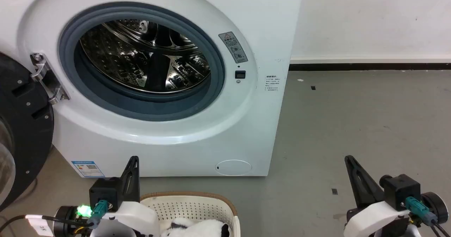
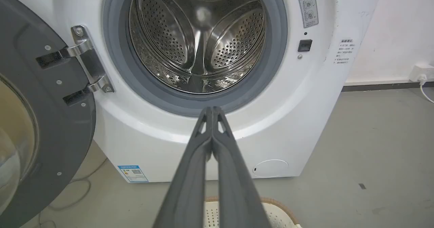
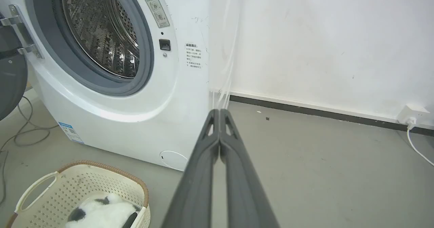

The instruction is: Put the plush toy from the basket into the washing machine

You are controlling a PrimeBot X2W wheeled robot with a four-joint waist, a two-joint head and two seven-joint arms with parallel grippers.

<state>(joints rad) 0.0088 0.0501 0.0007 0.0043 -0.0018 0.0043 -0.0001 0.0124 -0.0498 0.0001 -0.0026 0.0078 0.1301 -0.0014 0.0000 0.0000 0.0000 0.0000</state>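
Observation:
The white washing machine (image 1: 169, 131) stands ahead with its black round door (image 1: 21, 131) swung open to the left and its steel drum (image 1: 144, 54) bare. On the floor before it sits the cream basket (image 1: 190, 205), and the white-and-black plush toy (image 1: 197, 228) lies inside it; the right wrist view has the basket (image 3: 84, 187) and the plush toy (image 3: 101, 214) at lower left. My left gripper (image 1: 134, 158) is shut, empty, beside the basket's left rim. My right gripper (image 1: 348, 157) is shut, empty, over bare floor far right.
Grey floor (image 1: 352, 124) stretches right of the machine to a white wall with a dark skirting. Loose cables (image 3: 20, 133) lie on the floor left of the machine. A wall socket with a white cord (image 3: 412, 119) sits at the far right.

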